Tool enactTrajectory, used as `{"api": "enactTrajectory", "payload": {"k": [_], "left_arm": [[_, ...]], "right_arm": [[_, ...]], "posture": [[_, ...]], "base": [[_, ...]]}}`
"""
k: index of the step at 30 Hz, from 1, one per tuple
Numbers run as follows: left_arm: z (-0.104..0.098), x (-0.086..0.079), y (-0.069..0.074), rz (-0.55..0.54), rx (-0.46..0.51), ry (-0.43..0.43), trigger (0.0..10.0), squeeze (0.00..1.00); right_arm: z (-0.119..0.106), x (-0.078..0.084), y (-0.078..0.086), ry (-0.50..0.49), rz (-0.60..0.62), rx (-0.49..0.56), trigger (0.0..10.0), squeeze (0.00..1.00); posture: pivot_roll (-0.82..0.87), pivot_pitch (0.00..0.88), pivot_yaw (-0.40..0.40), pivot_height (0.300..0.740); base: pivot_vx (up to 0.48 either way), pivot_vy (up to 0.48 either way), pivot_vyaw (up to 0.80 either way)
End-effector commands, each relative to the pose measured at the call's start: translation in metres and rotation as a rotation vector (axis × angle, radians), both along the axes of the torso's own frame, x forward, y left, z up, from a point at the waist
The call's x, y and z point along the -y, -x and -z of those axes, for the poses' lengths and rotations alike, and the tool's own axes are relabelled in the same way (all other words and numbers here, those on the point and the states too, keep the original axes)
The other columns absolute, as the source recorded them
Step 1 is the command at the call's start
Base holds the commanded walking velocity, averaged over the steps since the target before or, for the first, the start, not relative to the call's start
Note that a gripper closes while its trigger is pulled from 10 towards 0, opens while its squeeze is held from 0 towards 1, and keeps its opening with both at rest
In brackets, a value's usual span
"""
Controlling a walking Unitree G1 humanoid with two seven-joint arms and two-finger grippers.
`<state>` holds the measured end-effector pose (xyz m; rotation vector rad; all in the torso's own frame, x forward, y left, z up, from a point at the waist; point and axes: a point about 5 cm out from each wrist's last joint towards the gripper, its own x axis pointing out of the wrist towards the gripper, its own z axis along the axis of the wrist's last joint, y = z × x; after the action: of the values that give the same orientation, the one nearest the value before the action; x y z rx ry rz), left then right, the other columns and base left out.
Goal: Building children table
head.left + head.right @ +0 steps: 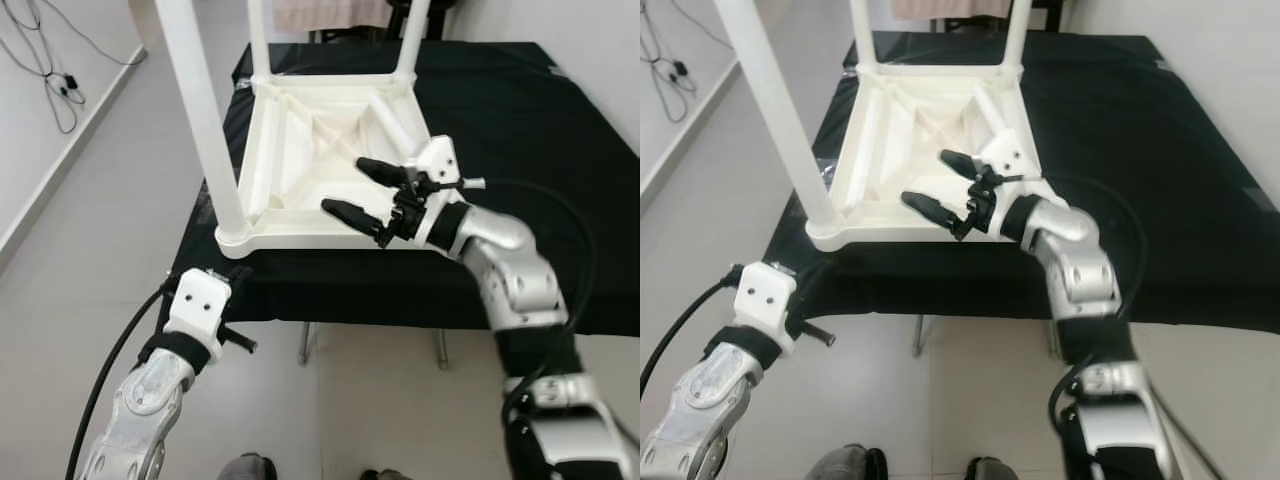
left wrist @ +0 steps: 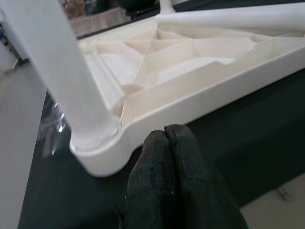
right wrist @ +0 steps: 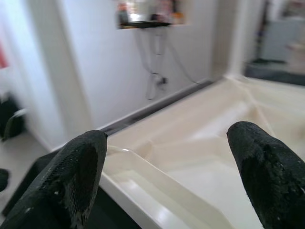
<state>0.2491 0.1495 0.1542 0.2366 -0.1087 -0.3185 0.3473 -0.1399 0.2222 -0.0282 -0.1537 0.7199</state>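
On the black-draped work table point(image 1: 520, 130) lay the white children's table point(image 1: 300, 160), turned upside down with its ribbed underside facing up. Three legs stood upright in its corners: the near-left leg point(image 1: 205, 110) rose tall from the near-left corner, and two more stood at the far corners. A fourth leg point(image 1: 393, 122) lay loose inside the upturned frame, slanting toward the right side.

Over the near-right part of the frame, the right gripper point(image 1: 362, 190) reached in from the right with its silver arm bent at the elbow. Its two black fingers point(image 3: 71, 176) were spread wide, with nothing between them, hovering above the near rim and the hollow underside.

Near the left corner of the work table, the left gripper point(image 2: 165, 138) sat low, just beside the near-left corner of the upturned frame. Its fingers were pressed together with nothing between them, their tips close to the rounded corner where the near-left leg was seated; whether they touched the plastic could not be told.

Cables point(image 1: 50, 60) hung down the left wall.
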Motion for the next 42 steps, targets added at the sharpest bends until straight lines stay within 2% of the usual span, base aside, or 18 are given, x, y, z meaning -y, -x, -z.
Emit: {"api": "enactTrajectory", "payload": {"k": [1, 2, 5, 7, 10, 13, 14, 15, 19, 21, 22, 24, 28, 31, 33, 42], "left_arm": [[0.004, -0.003, -0.002, -0.035, -0.006, -0.001, 10.0, 0.0], [0.004, -0.004, -0.004, -0.051, -0.003, -0.002, 10.0, 0.0], [0.004, -0.006, -0.005, -0.066, 0.002, -0.004, 10.0, 0.0], [0.005, -0.008, -0.008, -0.091, 0.006, -0.008, 10.0, 0.0], [0.005, -0.008, -0.009, -0.105, 0.009, -0.012, 10.0, 0.0], [0.006, -0.012, -0.011, -0.154, 0.002, -0.022, 10.0, 0.0], [0.006, -0.012, -0.011, -0.154, 0.002, -0.022, 10.0, 0.0], [0.01, -0.014, -0.011, -0.192, -0.032, -0.025, 10.0, 0.0], [0.012, -0.014, -0.011, -0.195, -0.044, -0.024, 10.0, 0.0], [0.018, -0.01, -0.003, -0.179, -0.058, -0.044, 10.0, 0.0], [0.018, -0.01, -0.003, -0.179, -0.058, -0.044, 10.0, 0.0], [0.021, -0.01, 0.003, -0.178, -0.064, -0.022, 10.0, 0.0], [0.022, -0.009, 0.004, -0.178, -0.06, -0.01, 10.0, 0.0], [0.022, -0.008, 0.0, -0.171, -0.058, -0.002, 10.0, 0.0], [0.022, -0.007, -0.002, -0.169, -0.058, 0.004, 10.0, 0.0], [0.018, -0.005, -0.005, -0.139, -0.03, 0.009, 10.0, 0.0]], "right_arm": [[0.004, 0.004, 0.0, -0.068, 0.125, -0.029, 10.0, 0.0], [0.009, 0.005, -0.001, -0.101, 0.189, -0.048, 10.0, 0.0], [0.014, 0.007, 0.0, -0.121, 0.25, -0.072, 10.0, 0.0], [0.022, 0.012, 0.003, -0.119, 0.384, -0.121, 10.0, 0.0], [0.024, 0.01, 0.008, -0.132, 0.389, -0.135, 10.0, 0.0], [0.027, 0.005, 0.023, -0.119, 0.345, -0.095, 10.0, 0.0], [0.027, 0.005, 0.023, -0.119, 0.345, -0.095, 10.0, 0.0], [0.041, 0.004, 0.041, -0.083, 0.329, -0.073, 10.0, 0.0], [0.047, 0.003, 0.048, -0.078, 0.329, -0.077, 10.0, 0.0], [0.063, -0.002, 0.07, -0.047, 0.32, -0.101, 10.0, 0.0], [0.063, -0.002, 0.07, -0.047, 0.32, -0.101, 10.0, 0.0], [0.065, -0.001, 0.085, -0.01, 0.346, -0.081, 10.0, 0.0], [0.066, 0.003, 0.085, -0.023, 0.371, -0.092, 10.0, 0.0], [0.067, -0.003, 0.081, -0.016, 0.33, -0.11, 10.0, 0.0], [0.068, -0.008, 0.081, -0.003, 0.278, -0.118, 10.0, 0.0], [0.069, -0.009, 0.085, -0.024, 0.278, -0.119, 10.0, 0.0]], "posture": [[0.0, 0.131, 0.008, 0.74], [0.0, 0.129, 0.006, 0.74], [0.0, 0.128, 0.006, 0.74], [-0.01, 0.123, 0.011, 0.74], [-0.01, 0.12, 0.011, 0.74], [-0.02, 0.112, 0.015, 0.74], [-0.02, 0.112, 0.015, 0.74], [-0.02, 0.106, 0.016, 0.74], [-0.02, 0.104, 0.017, 0.74], [-0.03, 0.096, 0.018, 0.74], [-0.03, 0.096, 0.018, 0.74], [-0.04, 0.088, 0.019, 0.74], [-0.04, 0.077, 0.019, 0.74], [-0.04, 0.067, 0.02, 0.74], [-0.04, 0.064, 0.021, 0.74], [-0.05, 0.057, 0.022, 0.74]], "base": [[0.0, 0.0, 0.0], [0.0, 0.0, 0.0], [0.0, 0.0, 0.0], [0.0, 0.0, 0.0], [0.0, 0.0, 0.0], [0.0, 0.0, 0.0], [0.0, 0.0, 0.0], [0.0, 0.0, 0.0], [0.0, 0.0, 0.0], [0.0, 0.0, 0.0], [0.0, 0.0, 0.0], [0.0, 0.0, 0.0], [0.0, 0.0, 0.0], [0.0, 0.0, 0.0], [0.0, 0.0, -0.8], [0.0, 0.0, -0.8]]}}
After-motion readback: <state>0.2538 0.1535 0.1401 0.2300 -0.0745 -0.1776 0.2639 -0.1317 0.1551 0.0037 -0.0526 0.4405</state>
